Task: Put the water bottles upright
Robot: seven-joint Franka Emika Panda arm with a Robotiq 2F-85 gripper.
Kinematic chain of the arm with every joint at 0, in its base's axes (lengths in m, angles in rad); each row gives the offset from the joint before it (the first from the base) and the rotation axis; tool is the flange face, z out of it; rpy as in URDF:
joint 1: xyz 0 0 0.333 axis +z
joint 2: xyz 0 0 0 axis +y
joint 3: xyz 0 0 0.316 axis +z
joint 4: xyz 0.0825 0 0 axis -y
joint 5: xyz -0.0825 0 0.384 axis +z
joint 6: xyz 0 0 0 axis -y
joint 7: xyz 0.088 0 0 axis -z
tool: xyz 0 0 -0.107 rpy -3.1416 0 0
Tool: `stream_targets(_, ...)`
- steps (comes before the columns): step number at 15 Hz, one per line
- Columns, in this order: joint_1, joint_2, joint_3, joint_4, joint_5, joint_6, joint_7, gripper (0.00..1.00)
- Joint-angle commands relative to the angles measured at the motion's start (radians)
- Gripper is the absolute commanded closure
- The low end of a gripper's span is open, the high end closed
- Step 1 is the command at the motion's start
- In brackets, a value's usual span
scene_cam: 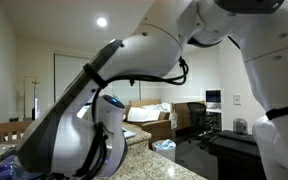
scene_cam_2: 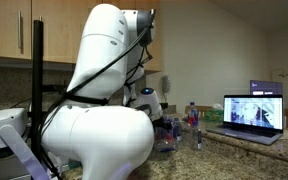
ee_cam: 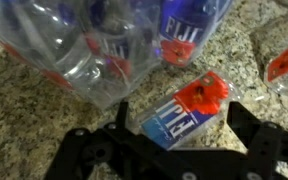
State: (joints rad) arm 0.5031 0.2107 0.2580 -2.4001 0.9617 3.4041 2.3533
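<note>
In the wrist view a clear water bottle with a blue label and a red flower print lies on its side on the speckled granite counter. My gripper is open, one black finger on either side of the bottle and neither visibly touching it. Above it lies a plastic-wrapped pack of bottles, one showing a blue label. Another bottle lies at the right edge. In an exterior view two small bottles stand upright near the laptop; the arm partly hides the gripper there.
An open laptop sits on the counter at the right. The robot's white arm fills much of both exterior views. Beyond the counter are a dark desk with chair, boxes and a bin.
</note>
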Motion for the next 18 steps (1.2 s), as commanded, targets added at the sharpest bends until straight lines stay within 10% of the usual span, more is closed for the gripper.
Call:
stream_targets(1, 0.064, -0.038, -0.079, -0.043, 0.173, -0.003, 0.025, 0.00)
stream_targets(12, 0.006, -0.032, 0.059, 0.007, 0.256, 0.124, 0.069, 0.00)
stream_targets(13, 0.203, -0.103, -0.174, 0.007, 0.376, 0.061, 0.003, 0.00)
stream_targets(18, 0.522, -0.041, -0.541, 0.073, 0.738, 0.064, -0.123, 0.00)
